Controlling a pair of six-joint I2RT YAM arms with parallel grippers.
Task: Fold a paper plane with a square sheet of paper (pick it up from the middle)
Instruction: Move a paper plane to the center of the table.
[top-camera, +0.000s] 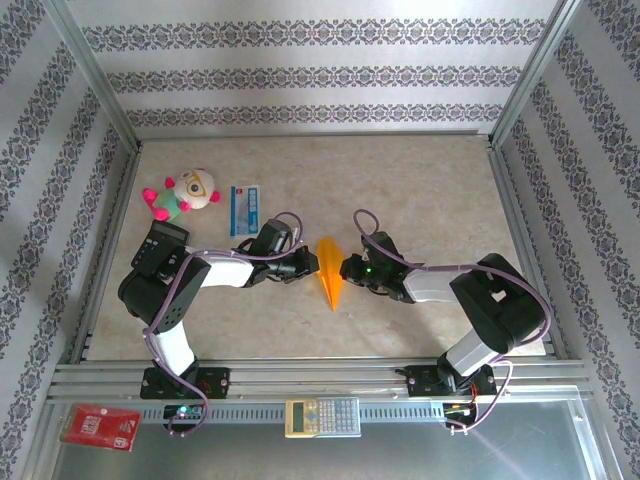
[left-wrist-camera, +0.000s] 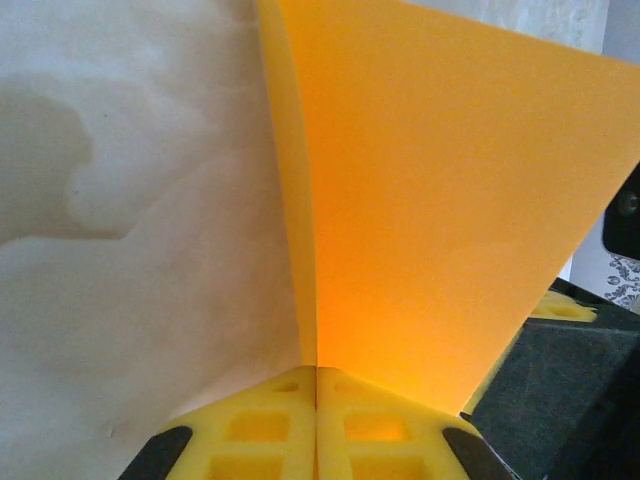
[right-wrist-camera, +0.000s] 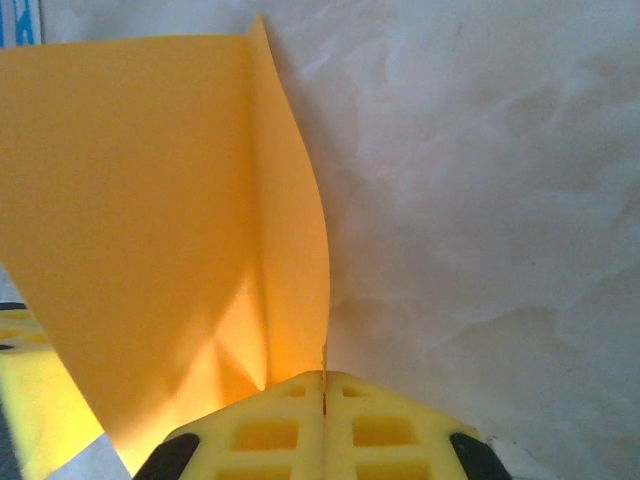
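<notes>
The orange-yellow paper (top-camera: 329, 275) is folded into a slim pointed dart, a paper plane, at the middle of the table, its tip toward the near edge. My left gripper (top-camera: 313, 262) is shut on its left side and my right gripper (top-camera: 345, 267) is shut on its right side. In the left wrist view the yellow pads (left-wrist-camera: 317, 368) meet on a crease, with the paper (left-wrist-camera: 440, 220) fanning up to the right. The right wrist view has my closed pads (right-wrist-camera: 324, 374) pinching an edge of the paper (right-wrist-camera: 150, 220), which spreads out to the left.
A pink-and-white plush toy (top-camera: 183, 194), a blue-and-white packet (top-camera: 245, 209) and a black calculator (top-camera: 160, 242) lie at the back left. A beige calculator (top-camera: 322, 416) and a red packet (top-camera: 100, 427) rest on the near rail. Metal frame posts border the table.
</notes>
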